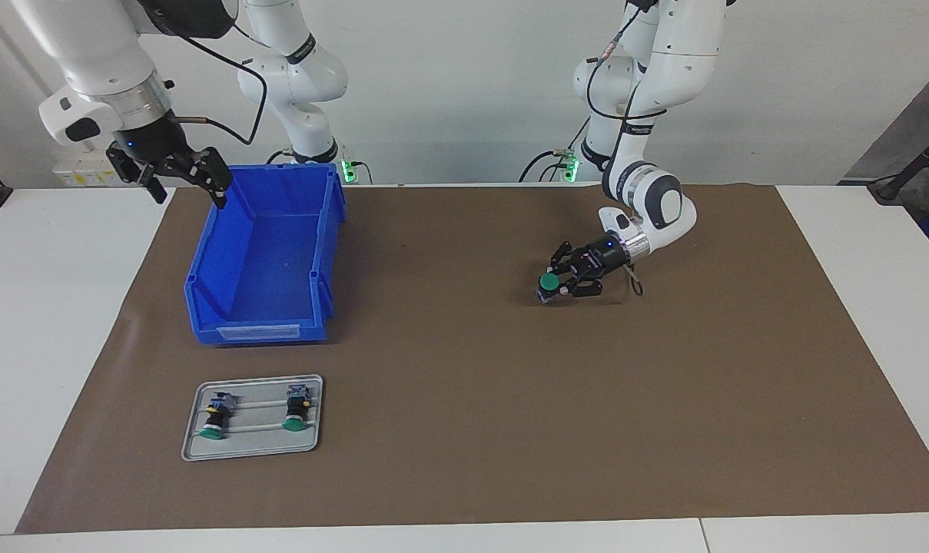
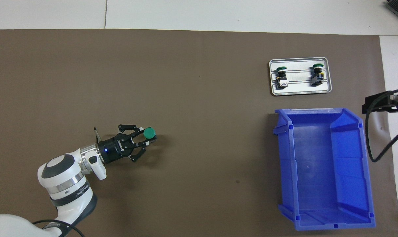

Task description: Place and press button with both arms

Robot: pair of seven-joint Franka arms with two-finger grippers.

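Hidden parts, cut-off parts, and details too small to read

The button's (image 1: 549, 283) body is mostly covered by its green cap and the left gripper's (image 1: 558, 285) fingers (image 2: 140, 131), so whether it touches the counter (image 1: 464, 369) cannot be told. In the overhead view the right gripper (image 2: 388, 102) is cut by the picture's edge; only part shows. The two spare buttons (image 1: 217, 418) on the grey tray (image 1: 253, 453) are too small for any marking to be read.

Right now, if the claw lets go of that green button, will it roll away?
Probably not far. The button in the left claw stands cap-up on the mat, and may tip since it looks top-heavy. On its side, its round cap could roll, though its blocky rear would likely stop it.
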